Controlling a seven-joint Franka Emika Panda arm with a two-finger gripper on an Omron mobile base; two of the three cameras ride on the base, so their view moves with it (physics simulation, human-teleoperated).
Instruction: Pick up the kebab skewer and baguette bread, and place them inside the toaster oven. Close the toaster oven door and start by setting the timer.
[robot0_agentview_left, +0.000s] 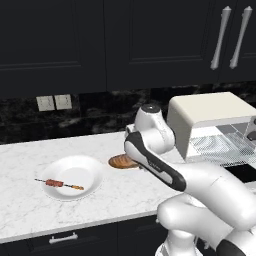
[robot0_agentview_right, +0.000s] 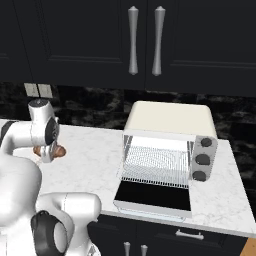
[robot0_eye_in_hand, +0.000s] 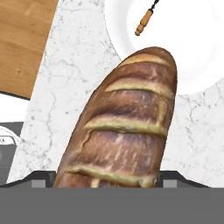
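Looking along my tool (robot0_eye_in_hand: 107, 183), I saw its two dark fingertips (robot0_eye_in_hand: 41, 178) spread wide on either side of the baguette bread (robot0_eye_in_hand: 124, 127), one at each flank of the loaf, holding it. The loaf was held up above the marble surface (robot0_agentview_left: 30, 165), and in the left base view it showed at about 3 o'clock of the plate (robot0_agentview_left: 82, 167), just beside the rim and partly hidden by my arm.

No brand, label or readable writing appeared on anything.

Counting: one baguette, and one kebab skewer (robot0_agentview_left: 59, 184) lying on the one white plate, well apart from the loaf. One toaster oven (robot0_agentview_right: 170, 120) stood far off at the 3 o'clock end of the surface, with its toaster oven door (robot0_agentview_right: 152, 196) folded down flat and a wire rack (robot0_agentview_right: 157, 162) showing inside. Three grey knobs (robot0_agentview_right: 202, 159) ran down its right side. On the back wall between 11 and 12 o'clock of the plate sat two pale wall outlets (robot0_agentview_left: 54, 102). Two long silver cabinet handles (robot0_agentview_right: 145, 40) hung side by side on the dark cabinets above the oven.
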